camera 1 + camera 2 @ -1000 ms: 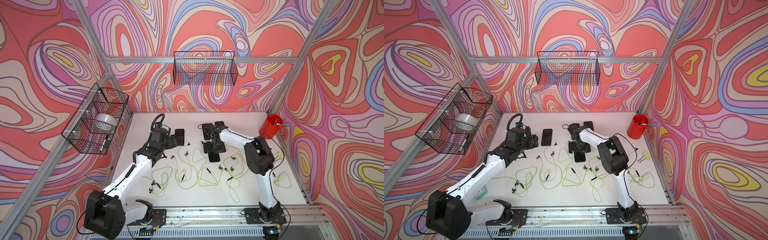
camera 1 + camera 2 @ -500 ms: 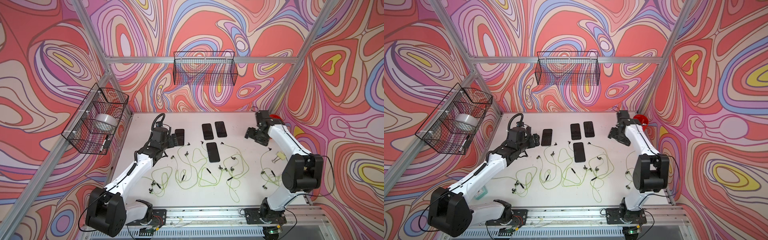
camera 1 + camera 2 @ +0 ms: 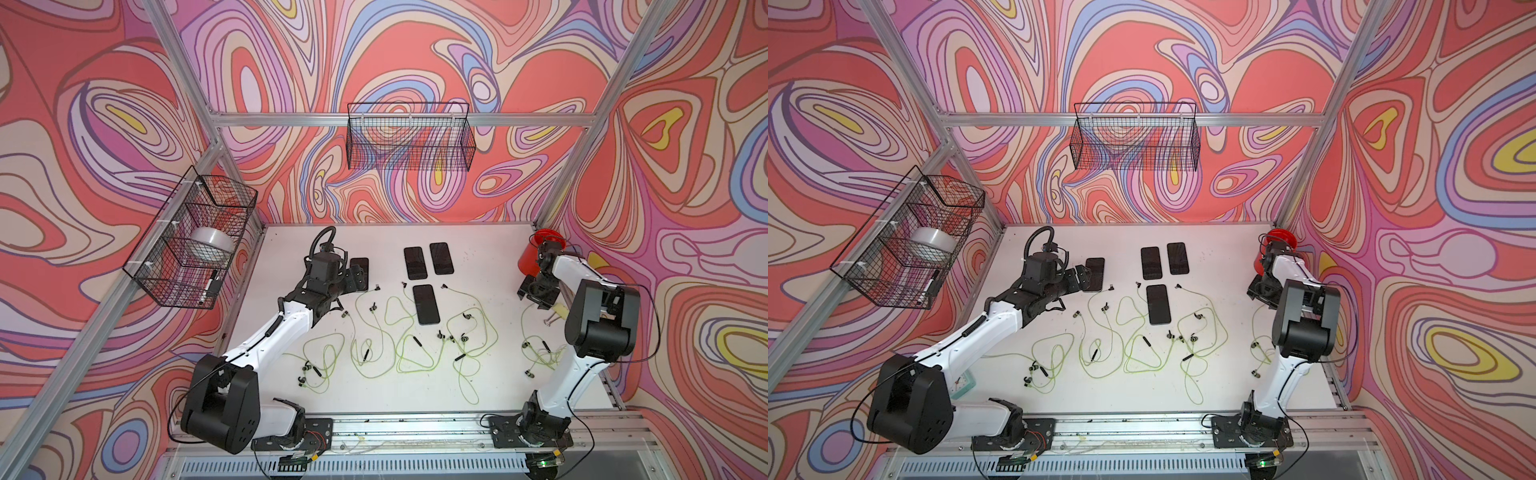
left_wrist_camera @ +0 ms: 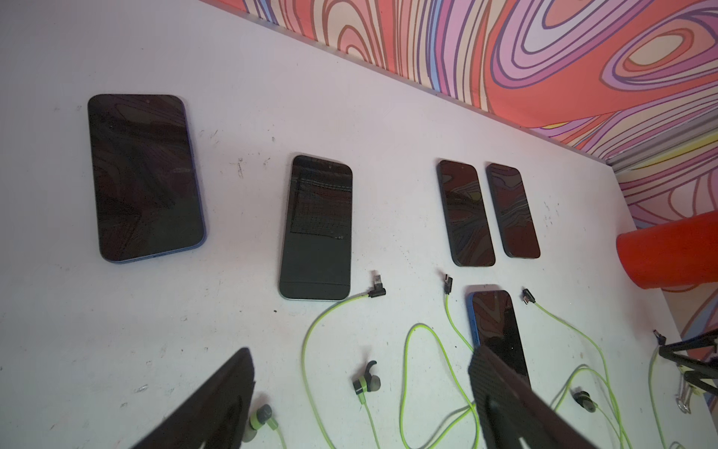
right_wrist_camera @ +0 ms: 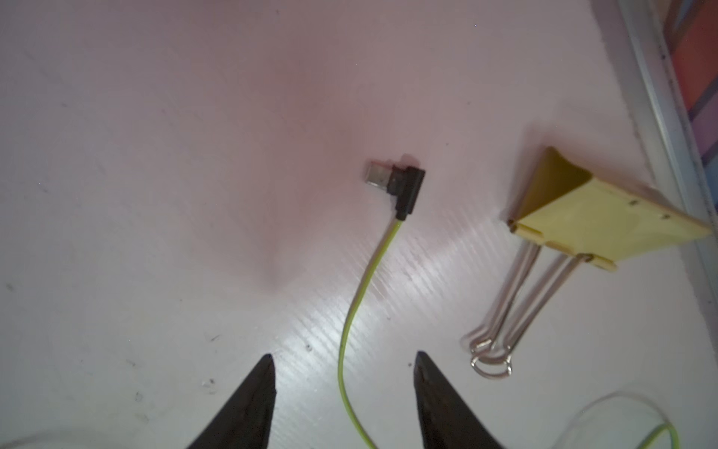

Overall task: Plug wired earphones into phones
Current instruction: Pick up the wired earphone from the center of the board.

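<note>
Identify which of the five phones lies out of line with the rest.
The phone lying alone amid the yellow-green earphone cables, nearest the robot's bases; the other four form a row farther back.

From my seat the phones [image 4: 143,175] show glossy, glass-like screens that mirror the patterned wall [image 4: 582,58]. The table [image 5: 155,194] looks matt white, scuffed, with fine ribbing under the light. The earphone cable [image 5: 361,295] is smooth; its plug [image 5: 408,190] has a matt black plastic body and bright metal tip. The binder clip [image 5: 606,221] is yellow painted metal with shiny wire handles.
</note>
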